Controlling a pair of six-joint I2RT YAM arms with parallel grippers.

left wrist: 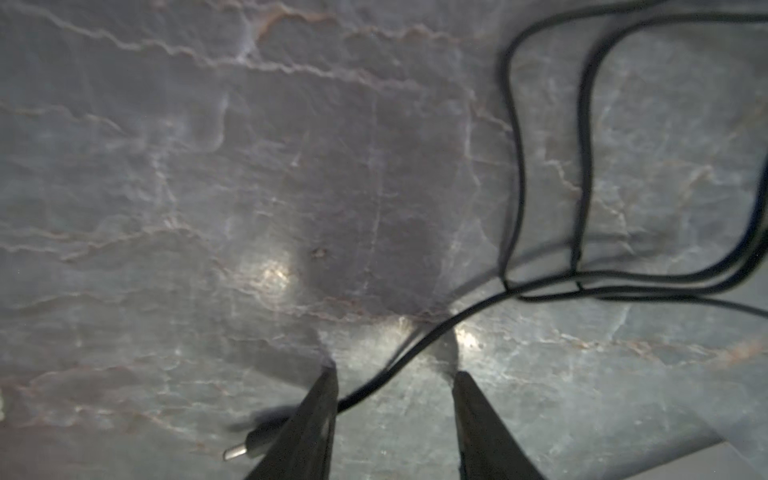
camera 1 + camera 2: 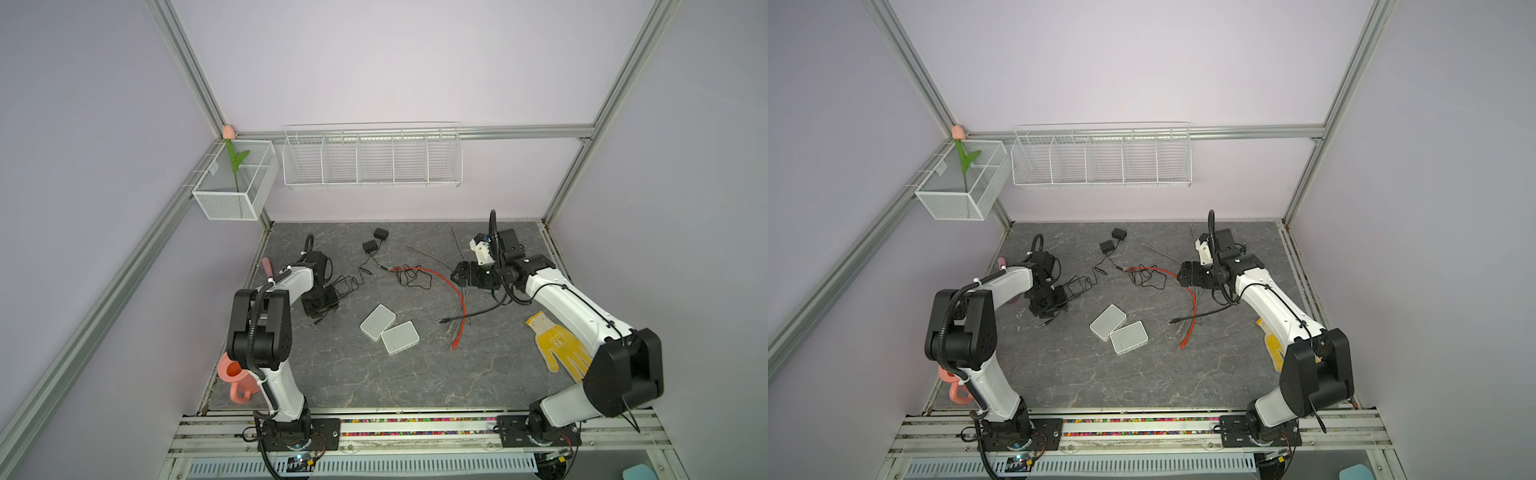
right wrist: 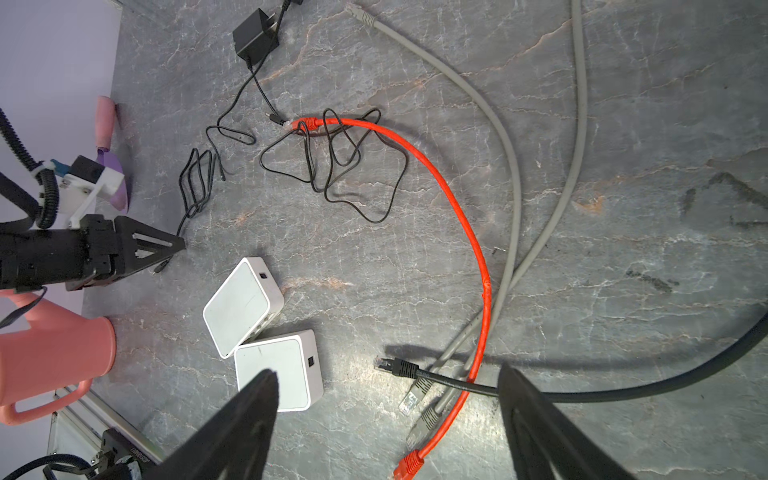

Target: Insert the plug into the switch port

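Two white square switches (image 2: 377,322) (image 2: 400,336) lie side by side mid-table; in the right wrist view each shows a small dark port (image 3: 262,275) (image 3: 310,360) on its side wall. A black barrel plug with a silver tip (image 1: 245,446) lies on the table beside one finger of my left gripper (image 1: 395,372). Its thin black cable (image 1: 374,390) runs between the jaws, which stand apart close over the table. In both top views my left gripper (image 2: 318,316) (image 2: 1048,311) is left of the switches. My right gripper (image 3: 386,372) (image 2: 455,276) hangs open and empty above the cables.
Orange (image 3: 457,199), grey (image 3: 511,166) and thick black (image 3: 623,390) network cables lie right of the switches. Two black power adapters (image 2: 380,234) (image 2: 370,247) sit at the back. A yellow glove (image 2: 557,345) lies by the right arm and a pink watering can (image 2: 237,378) by the left arm.
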